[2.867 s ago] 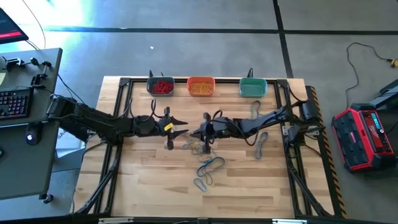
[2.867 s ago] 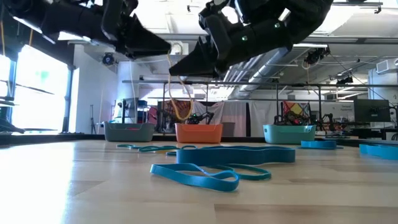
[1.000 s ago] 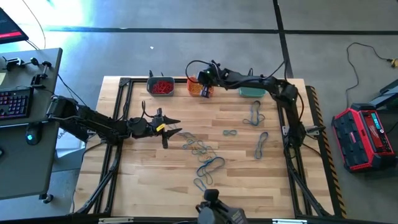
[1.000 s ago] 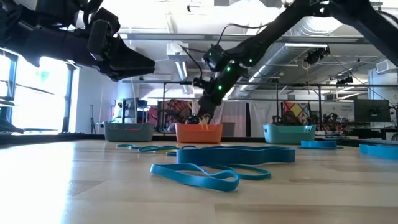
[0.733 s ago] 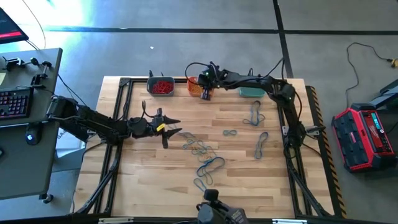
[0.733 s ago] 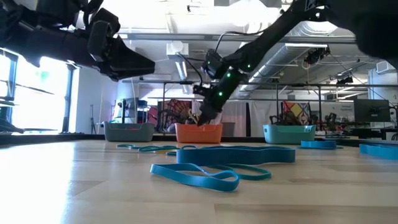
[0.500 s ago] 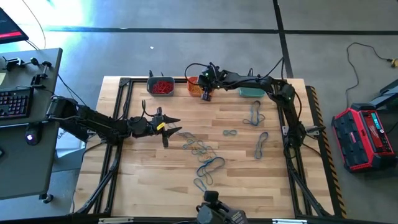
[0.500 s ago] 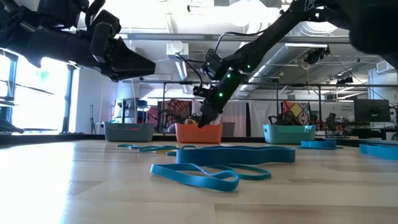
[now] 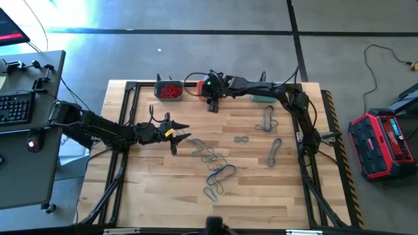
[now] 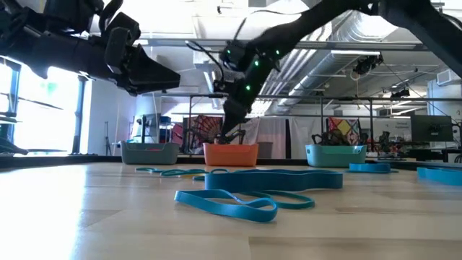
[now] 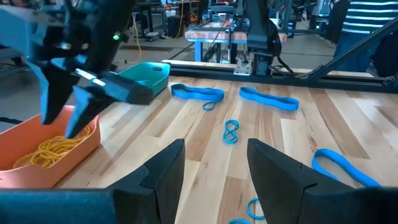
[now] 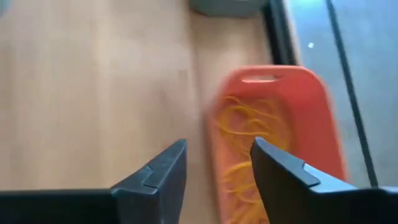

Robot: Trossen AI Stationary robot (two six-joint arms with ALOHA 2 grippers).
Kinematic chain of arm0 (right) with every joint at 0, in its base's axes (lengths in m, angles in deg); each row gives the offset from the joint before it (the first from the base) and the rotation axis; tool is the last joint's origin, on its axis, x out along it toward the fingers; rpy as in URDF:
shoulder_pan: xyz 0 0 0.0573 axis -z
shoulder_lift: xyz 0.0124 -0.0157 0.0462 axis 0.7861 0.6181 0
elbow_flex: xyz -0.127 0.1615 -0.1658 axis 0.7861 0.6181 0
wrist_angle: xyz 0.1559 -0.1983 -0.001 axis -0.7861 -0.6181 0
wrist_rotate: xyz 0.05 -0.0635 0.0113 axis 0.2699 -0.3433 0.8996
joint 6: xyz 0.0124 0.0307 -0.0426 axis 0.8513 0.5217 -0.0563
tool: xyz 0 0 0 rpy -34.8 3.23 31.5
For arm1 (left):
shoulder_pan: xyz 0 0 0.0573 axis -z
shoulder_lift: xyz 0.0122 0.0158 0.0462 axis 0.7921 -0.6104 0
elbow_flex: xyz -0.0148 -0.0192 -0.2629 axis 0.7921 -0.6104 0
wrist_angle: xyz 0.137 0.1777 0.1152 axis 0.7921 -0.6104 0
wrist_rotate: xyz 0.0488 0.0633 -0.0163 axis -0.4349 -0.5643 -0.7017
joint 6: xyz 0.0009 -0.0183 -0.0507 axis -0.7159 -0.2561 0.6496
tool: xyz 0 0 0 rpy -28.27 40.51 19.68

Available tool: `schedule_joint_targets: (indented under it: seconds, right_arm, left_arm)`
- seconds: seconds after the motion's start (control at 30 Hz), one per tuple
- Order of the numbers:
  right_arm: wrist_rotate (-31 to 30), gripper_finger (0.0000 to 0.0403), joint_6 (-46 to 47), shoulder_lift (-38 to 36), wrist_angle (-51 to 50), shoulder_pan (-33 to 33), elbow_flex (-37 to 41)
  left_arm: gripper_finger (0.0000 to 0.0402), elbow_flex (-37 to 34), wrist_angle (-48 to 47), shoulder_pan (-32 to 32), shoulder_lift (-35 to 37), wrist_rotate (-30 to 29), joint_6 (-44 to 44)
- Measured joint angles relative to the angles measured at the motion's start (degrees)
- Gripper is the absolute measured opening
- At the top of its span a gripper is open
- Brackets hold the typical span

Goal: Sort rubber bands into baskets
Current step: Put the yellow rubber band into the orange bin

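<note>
Three baskets stand along the far edge: a grey-blue one (image 9: 168, 90) holding red rubber bands, an orange one (image 12: 273, 137) holding yellow bands (image 12: 249, 143), and a teal one (image 9: 264, 97) partly under my right arm. My right gripper (image 12: 217, 177) hovers open just above the orange basket (image 10: 231, 153), nothing between its fingers. Loose rubber bands (image 9: 209, 155), mostly blue, lie flat on the middle of the table. My left gripper (image 9: 179, 137) hangs open and empty above the table, left of that pile.
More blue bands lie toward the right (image 9: 266, 121) (image 9: 274, 151) and near side (image 9: 221, 173) of the table. Black frame rails (image 9: 124, 130) run along its left and right sides. A desk with a keyboard (image 9: 14, 108) stands beyond the left edge.
My right gripper has moved from mid-table toward the far edge and come down slightly over the orange basket. In the low view its fingertips were together high above the middle of the table; they now stand apart.
</note>
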Motion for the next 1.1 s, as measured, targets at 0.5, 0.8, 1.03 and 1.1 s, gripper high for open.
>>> schedule_joint_targets:
  seconds: [0.5,0.8,1.03,1.1]
  right_arm:
    - [4.92,0.0005,12.02,-0.78,-4.09,-13.58,6.80]
    - [4.18,0.0001,22.76,-9.82,6.38,-20.93,20.79]
    - [6.52,0.0001,31.30,-16.66,7.00,-28.74,29.57]
    - [7.40,0.0003,34.91,-16.67,6.75,-30.79,30.87]
  left_arm:
    - [0.0168,0.04,-2.93,-0.25,0.00,0.15,0.00]
    - [0.0168,0.04,-3.20,-0.22,0.00,2.10,-0.60]
    - [0.0168,0.03,-3.50,-0.22,0.00,6.01,-1.05]
    - [0.0168,0.04,-3.45,-0.22,0.00,5.51,-0.70]
